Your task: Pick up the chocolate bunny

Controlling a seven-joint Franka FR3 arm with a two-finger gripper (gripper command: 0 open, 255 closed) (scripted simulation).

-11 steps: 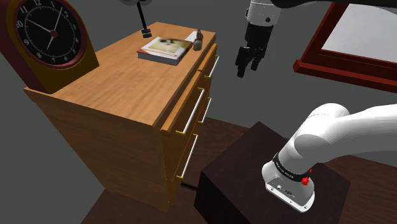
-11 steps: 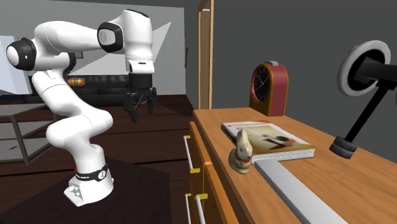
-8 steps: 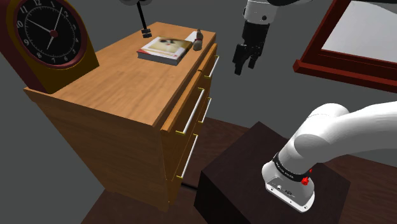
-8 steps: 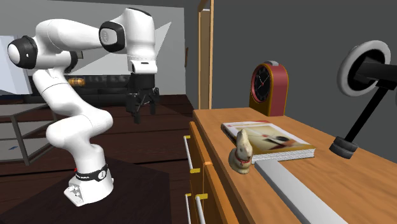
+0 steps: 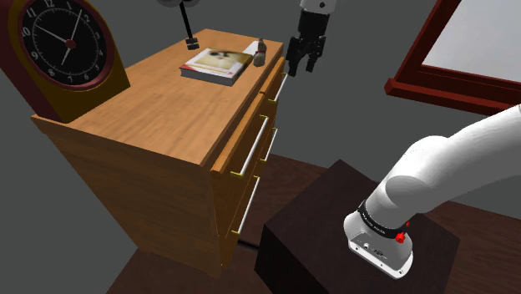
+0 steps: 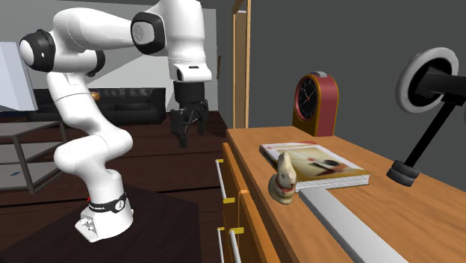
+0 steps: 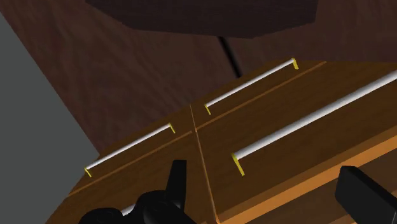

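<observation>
The chocolate bunny (image 6: 284, 178) stands upright on the dresser (image 5: 159, 100) at its front edge, just beside the book (image 6: 314, 164) and with nothing crowding its top, so a grip from above looks workable. The tool (image 5: 300, 65) hangs open and empty, fingers apart as if ready to straddle it, just off that front edge (the wrist view looks down on the drawer handles (image 7: 261, 79)). The white arm arches high and drops its wrist near vertical, short of the bunny.

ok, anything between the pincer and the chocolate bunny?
No obstacle. Second exterior view: only air and bare wooden dresser top lie between the black pincer and the tan bunny figurine.
</observation>
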